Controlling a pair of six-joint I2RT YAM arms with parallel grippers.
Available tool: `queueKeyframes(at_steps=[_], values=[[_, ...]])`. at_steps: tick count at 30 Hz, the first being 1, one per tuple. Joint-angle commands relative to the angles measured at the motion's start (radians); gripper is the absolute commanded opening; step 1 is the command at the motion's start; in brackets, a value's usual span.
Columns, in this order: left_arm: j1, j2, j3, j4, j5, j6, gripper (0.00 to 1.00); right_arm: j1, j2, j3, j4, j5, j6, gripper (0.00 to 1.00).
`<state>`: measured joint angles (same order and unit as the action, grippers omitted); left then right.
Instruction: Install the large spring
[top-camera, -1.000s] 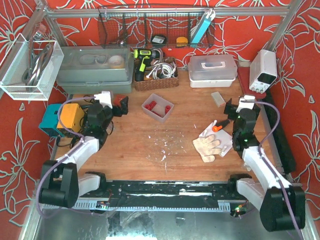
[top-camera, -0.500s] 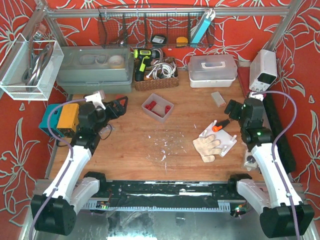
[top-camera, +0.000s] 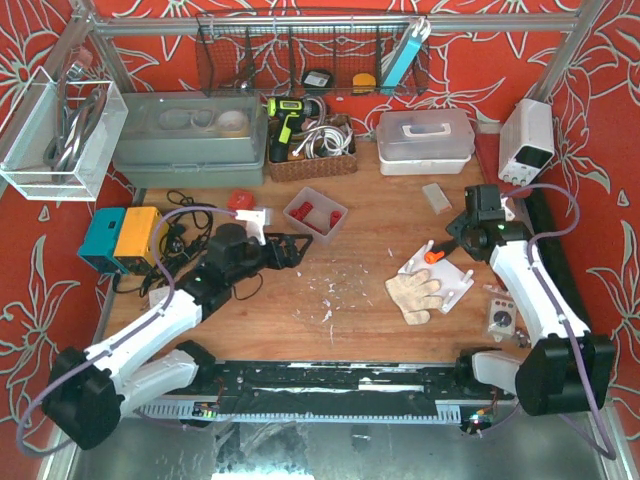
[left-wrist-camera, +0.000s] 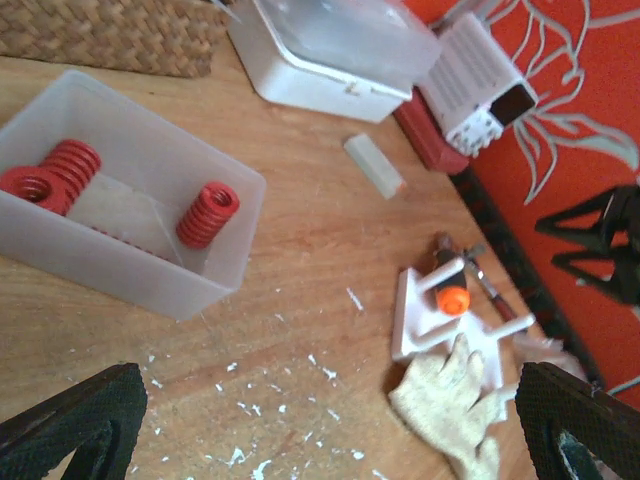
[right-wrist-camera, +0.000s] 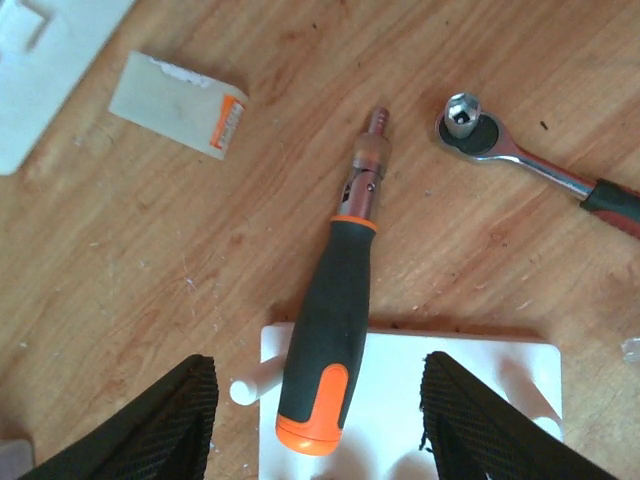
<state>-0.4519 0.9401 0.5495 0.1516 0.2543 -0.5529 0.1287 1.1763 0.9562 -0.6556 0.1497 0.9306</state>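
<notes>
Several red springs lie in a clear bin (top-camera: 315, 215); the left wrist view shows one large spring (left-wrist-camera: 208, 214) apart from the others (left-wrist-camera: 45, 180). A white fixture plate with pegs (top-camera: 445, 280) lies at the right, also in the left wrist view (left-wrist-camera: 415, 325) and the right wrist view (right-wrist-camera: 460, 400). A black and orange screwdriver (right-wrist-camera: 330, 330) rests on its far edge. My left gripper (top-camera: 295, 248) is open and empty, just near-left of the bin. My right gripper (top-camera: 460, 228) is closing above the screwdriver handle.
A beige glove (top-camera: 415, 293) covers the plate's near corner. A ratchet wrench (right-wrist-camera: 520, 160) and a small white block (right-wrist-camera: 180, 100) lie beyond the plate. A white lidded box (top-camera: 425, 140), wicker basket (top-camera: 310, 150) and power supply (top-camera: 527, 140) line the back.
My left arm has swung right and forward to beside the spring bin. My right arm has moved down and sits over the screwdriver. My left gripper stays open; my right gripper is closing.
</notes>
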Motion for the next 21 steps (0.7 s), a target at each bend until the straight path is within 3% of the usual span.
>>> queueKeyframes(at_steps=[1, 4, 11, 21], values=[[-0.137, 0.041, 0.0, 0.062, -0.143, 0.105, 1.0, -0.01, 0.055, 0.022, -0.022, -0.009, 0.155, 0.57], [-0.249, 0.076, -0.044, 0.12, -0.229, 0.17, 1.0, -0.014, 0.115, 0.022, -0.009, -0.036, 0.199, 0.54], [-0.353, 0.073, -0.167, 0.213, -0.339, 0.235, 1.0, -0.019, 0.251, 0.019, 0.049, -0.099, 0.246, 0.55], [-0.375, 0.084, -0.217, 0.26, -0.398, 0.289, 1.0, -0.032, 0.361, 0.015, 0.12, -0.094, 0.306, 0.63]])
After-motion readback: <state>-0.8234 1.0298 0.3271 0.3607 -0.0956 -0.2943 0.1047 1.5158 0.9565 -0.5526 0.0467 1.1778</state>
